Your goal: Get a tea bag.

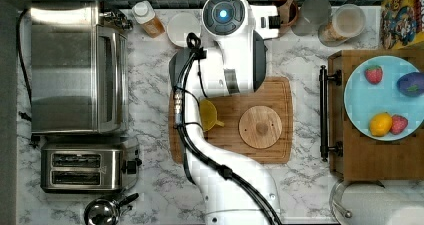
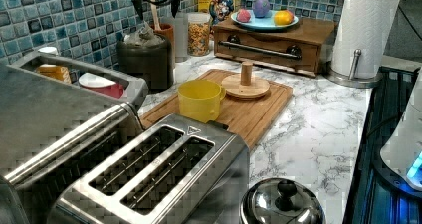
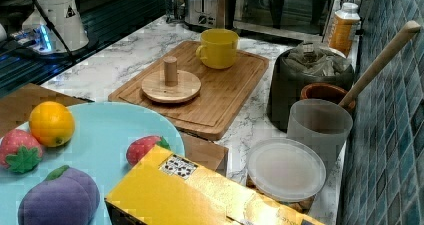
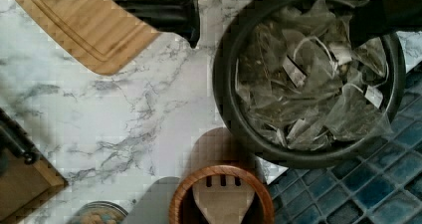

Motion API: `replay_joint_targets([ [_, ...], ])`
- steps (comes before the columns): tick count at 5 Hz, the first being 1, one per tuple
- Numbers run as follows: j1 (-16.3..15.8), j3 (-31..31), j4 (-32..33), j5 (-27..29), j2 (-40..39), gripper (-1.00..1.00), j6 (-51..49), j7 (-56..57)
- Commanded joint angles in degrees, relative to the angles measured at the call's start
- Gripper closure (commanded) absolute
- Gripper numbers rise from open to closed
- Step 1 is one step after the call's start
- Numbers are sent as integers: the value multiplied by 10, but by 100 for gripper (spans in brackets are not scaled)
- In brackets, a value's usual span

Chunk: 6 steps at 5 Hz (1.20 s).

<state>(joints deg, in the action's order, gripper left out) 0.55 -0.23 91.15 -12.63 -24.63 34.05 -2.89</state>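
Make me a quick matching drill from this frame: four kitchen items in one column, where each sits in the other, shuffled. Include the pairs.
Items:
1. yellow mug
2. tea bags
3. wooden spoon
4. orange fruit

Places:
A. standing in the brown cup by the tiled wall
B. on the light blue plate
C. on the wooden cutting board
D. piled in the dark round bowl

Pairs: 1-C, 2-D, 3-A, 4-B
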Motion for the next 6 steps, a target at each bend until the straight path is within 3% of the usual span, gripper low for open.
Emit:
replay_joint_targets([
  [1, -5, 4, -116, 11, -32, -100, 10, -6],
  [2, -3, 6, -141, 21, -45, 100, -9, -13],
  [6, -6, 4, -45, 9, 21, 100, 49, -27],
])
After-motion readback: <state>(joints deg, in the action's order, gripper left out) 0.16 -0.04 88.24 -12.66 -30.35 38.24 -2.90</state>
